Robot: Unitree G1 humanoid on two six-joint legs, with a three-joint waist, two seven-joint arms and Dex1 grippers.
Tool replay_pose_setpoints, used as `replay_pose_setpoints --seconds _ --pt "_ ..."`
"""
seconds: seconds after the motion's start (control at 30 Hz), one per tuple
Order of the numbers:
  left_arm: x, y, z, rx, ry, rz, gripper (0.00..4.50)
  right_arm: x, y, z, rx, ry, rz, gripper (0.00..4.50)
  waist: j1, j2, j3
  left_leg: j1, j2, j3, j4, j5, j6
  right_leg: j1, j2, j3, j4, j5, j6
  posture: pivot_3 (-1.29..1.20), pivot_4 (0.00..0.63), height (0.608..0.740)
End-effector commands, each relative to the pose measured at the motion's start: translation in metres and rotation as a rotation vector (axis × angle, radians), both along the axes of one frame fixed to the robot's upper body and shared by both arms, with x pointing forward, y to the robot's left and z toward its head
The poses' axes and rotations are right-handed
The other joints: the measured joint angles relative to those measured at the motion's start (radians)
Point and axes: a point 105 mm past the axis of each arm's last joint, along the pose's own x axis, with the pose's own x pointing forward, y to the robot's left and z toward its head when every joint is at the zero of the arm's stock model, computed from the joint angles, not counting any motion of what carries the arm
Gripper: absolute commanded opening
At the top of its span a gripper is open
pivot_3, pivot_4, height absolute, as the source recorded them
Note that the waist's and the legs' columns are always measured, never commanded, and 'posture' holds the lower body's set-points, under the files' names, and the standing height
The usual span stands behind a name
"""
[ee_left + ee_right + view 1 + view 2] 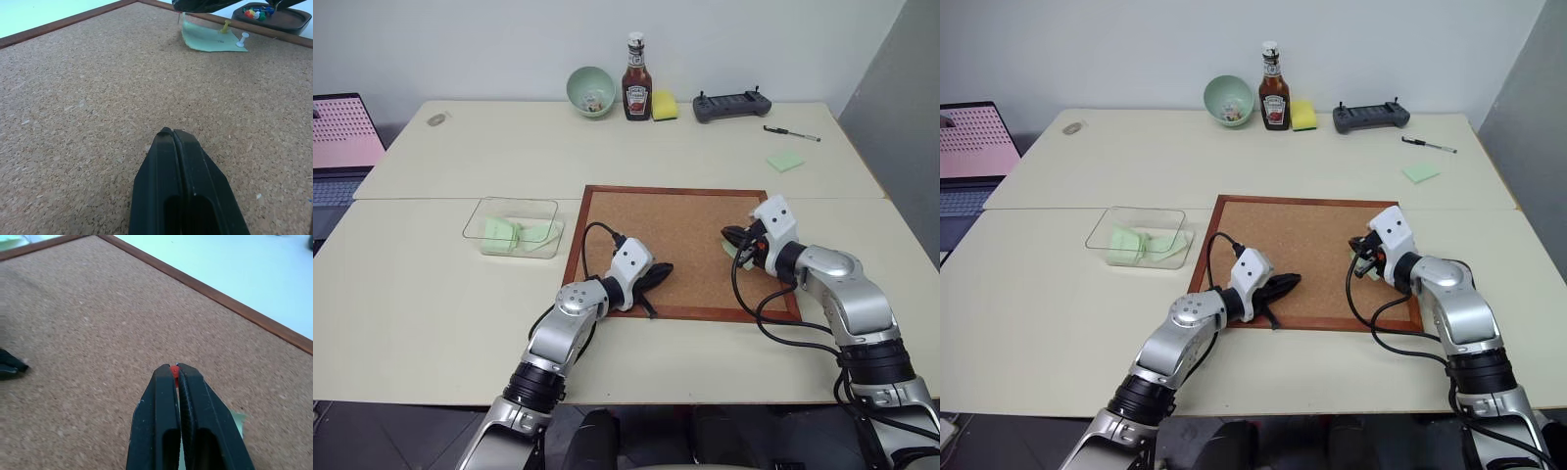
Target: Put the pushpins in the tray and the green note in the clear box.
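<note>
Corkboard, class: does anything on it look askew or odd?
Yes. The green note on the corkboard has one edge curled up off the cork, while a yellow pin and a white pin stick in it. The right gripper pinches something small and red.

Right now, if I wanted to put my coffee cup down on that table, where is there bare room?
The near left stretch, in front of the clear box and beside the corkboard, is bare. So is the far middle, between the ketchup bottle and the corkboard. The corkboard holds both grippers, the green note and pushpins. The back edge is crowded.
</note>
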Motion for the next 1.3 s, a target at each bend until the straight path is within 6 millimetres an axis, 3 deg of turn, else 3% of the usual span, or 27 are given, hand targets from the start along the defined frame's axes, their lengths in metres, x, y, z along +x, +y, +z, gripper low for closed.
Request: replay_pose_setpoints --seconds 0.03,0.27,0.57,0.9,1.1,1.3 --pt "-0.006 -0.005 -0.013 0.021 0.048 -0.023 0.00 -0.004 -0.013 0.030 0.036 -0.086 -0.032 0.04 0.000 0.000 0.000 0.000 0.000 0.000 0.000 0.000 0.000 0.000 0.000 0.000 0.000 0.000 0.000 0.00 0.150 0.740" --pt "-0.009 -0.006 -0.015 0.019 0.052 -0.033 0.00 -0.021 -0.061 0.047 -0.015 -0.110 -0.124 0.04 0.004 0.000 0.000 -0.001 0.000 0.000 0.000 0.000 0.000 0.000 0.000 0.000 -0.001 0.000 0.000 0.00 0.150 0.740" --pt "-0.008 -0.006 -0.014 0.023 0.048 -0.047 0.00 -0.049 -0.131 0.012 -0.366 0.026 -0.214 0.04 0.003 0.002 -0.001 0.000 0.000 0.001 0.000 0.000 0.000 0.001 0.000 0.000 -0.002 0.000 0.000 0.00 0.150 0.740" --pt "-0.007 -0.006 -0.014 0.029 0.046 -0.053 0.00 -0.061 -0.149 -0.005 -0.481 0.100 -0.197 0.04 0.003 0.003 -0.002 0.000 0.000 0.001 0.000 0.000 0.000 0.002 0.000 0.000 -0.003 0.000 0.001 0.00 0.150 0.740" --pt "-0.007 -0.007 -0.014 0.029 0.042 -0.052 0.00 -0.062 -0.154 -0.014 -0.486 0.119 -0.206 1.10 0.003 0.003 -0.002 0.000 0.000 0.000 0.000 0.000 0.000 0.002 0.000 0.000 -0.003 0.000 0.001 0.00 0.150 0.740" --pt "-0.007 -0.006 -0.014 0.031 0.041 -0.050 0.00 -0.060 -0.153 -0.007 -0.469 0.095 -0.209 2.29 0.003 0.003 -0.002 0.000 0.000 0.000 0.000 0.000 0.000 0.002 0.000 0.000 -0.003 0.000 0.001 0.00 0.150 0.740"
